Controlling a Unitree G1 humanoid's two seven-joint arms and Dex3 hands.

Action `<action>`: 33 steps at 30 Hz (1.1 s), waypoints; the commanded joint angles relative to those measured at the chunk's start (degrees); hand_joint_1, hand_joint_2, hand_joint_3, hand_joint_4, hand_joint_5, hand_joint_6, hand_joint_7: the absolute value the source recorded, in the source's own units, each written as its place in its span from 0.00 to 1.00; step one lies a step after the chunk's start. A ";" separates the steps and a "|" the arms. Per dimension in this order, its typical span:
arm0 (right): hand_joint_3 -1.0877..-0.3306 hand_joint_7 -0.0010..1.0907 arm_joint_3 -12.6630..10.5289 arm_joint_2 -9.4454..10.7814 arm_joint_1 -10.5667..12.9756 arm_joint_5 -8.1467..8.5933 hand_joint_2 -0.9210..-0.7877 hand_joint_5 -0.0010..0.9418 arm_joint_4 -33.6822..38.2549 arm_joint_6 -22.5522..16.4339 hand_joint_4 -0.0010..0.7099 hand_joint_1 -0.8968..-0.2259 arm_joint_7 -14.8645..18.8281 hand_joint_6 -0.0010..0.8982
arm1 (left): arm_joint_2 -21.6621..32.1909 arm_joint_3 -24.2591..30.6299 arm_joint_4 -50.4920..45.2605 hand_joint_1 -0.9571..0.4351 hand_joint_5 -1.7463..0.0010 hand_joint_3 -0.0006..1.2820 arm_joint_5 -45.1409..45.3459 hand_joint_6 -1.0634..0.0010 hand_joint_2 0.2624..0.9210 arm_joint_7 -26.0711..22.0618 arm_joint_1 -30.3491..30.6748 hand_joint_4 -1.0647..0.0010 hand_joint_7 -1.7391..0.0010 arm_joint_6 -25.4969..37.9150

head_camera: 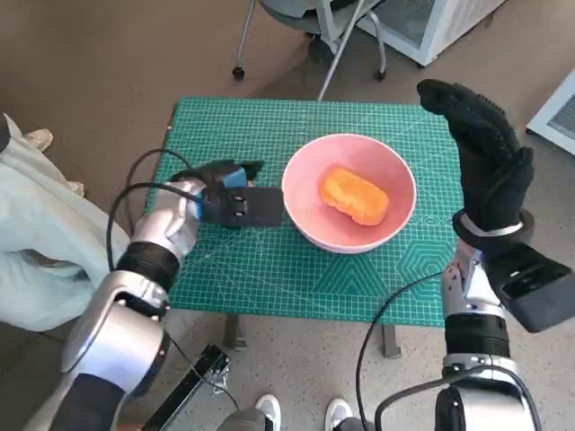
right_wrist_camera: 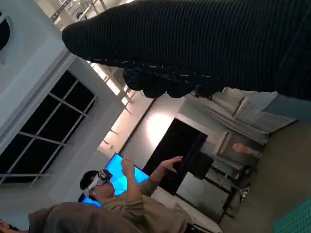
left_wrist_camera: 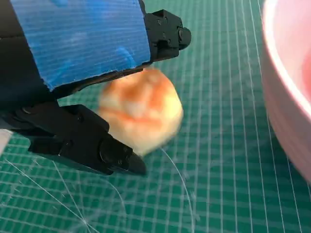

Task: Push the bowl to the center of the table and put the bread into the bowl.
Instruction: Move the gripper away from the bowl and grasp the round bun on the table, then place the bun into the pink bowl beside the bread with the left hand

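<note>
The black left hand with blue tape (head_camera: 229, 199) lies low on the green cutting mat (head_camera: 269, 269). A blurry round orange bread roll (left_wrist_camera: 141, 109) sits between its fingers (left_wrist_camera: 116, 155). I cannot tell if they squeeze it. Just beside is the big pink bowl (head_camera: 296, 202), near the middle, with an orange bread loaf (head_camera: 355, 196) inside. The right hand in the black knitted glove (head_camera: 485, 153) is up high, fingers together, holding nothing.

Small table, green cutting mat (head_camera: 269, 269) on top; pink bowl (head_camera: 310, 224) on mat.
</note>
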 commanded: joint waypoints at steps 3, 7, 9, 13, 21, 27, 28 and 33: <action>0.55 0.71 0.01 -0.43 1.24 -0.49 0.00 0.00 0.29 0.24 0.48 0.50 -0.01 0.02 | -1.41 -0.42 2.12 0.52 1.00 0.01 0.45 0.87 0.73 1.87 0.94 0.99 0.98 0.33; 0.55 0.71 0.10 -0.39 1.49 -0.72 0.00 0.00 -0.29 0.28 0.48 0.50 -0.25 0.02 | -2.19 -0.51 2.67 0.58 0.98 0.02 0.68 0.76 0.78 5.64 2.17 0.88 0.96 0.71; 0.55 0.71 0.16 -0.35 1.67 -0.75 0.00 0.00 -0.73 0.49 0.48 0.49 -0.38 0.02 | -2.30 -1.37 2.78 0.61 0.98 0.02 1.64 0.66 0.83 8.35 2.73 0.75 0.94 0.72; 0.56 0.71 0.14 -0.50 1.79 -0.82 0.00 0.00 -0.91 0.55 0.48 0.49 -0.43 0.02 | -1.28 -2.19 2.75 0.67 0.49 0.09 2.76 0.55 0.96 11.85 2.93 0.49 0.50 -0.53; 0.55 0.71 0.12 -0.78 1.88 -0.59 0.00 0.00 -1.58 0.76 0.48 0.50 -0.36 0.02 | 1.87 -0.24 1.69 0.69 0.35 0.06 1.42 0.40 0.98 14.84 -0.24 0.36 0.33 -2.69; 0.55 0.71 0.19 -0.73 1.68 -0.69 0.00 0.00 -1.45 0.86 0.48 0.51 -0.39 0.02 | 4.07 2.14 -0.96 0.69 0.34 0.05 0.13 0.39 1.00 17.98 -3.54 0.37 0.32 -4.48; 0.55 0.71 0.22 -0.70 1.60 -0.74 0.00 0.00 -1.30 0.81 0.48 0.51 -0.37 0.02 | 4.53 2.69 -1.74 0.69 0.34 0.05 -0.13 0.39 1.00 18.60 -4.10 0.37 0.32 -5.17; 0.55 0.71 0.34 -0.56 1.42 -0.67 0.00 0.00 -0.95 0.67 0.48 0.51 -0.16 0.02 | 6.03 4.73 -5.47 0.69 0.35 0.04 -1.15 0.37 1.00 20.38 -5.59 0.35 0.33 -7.77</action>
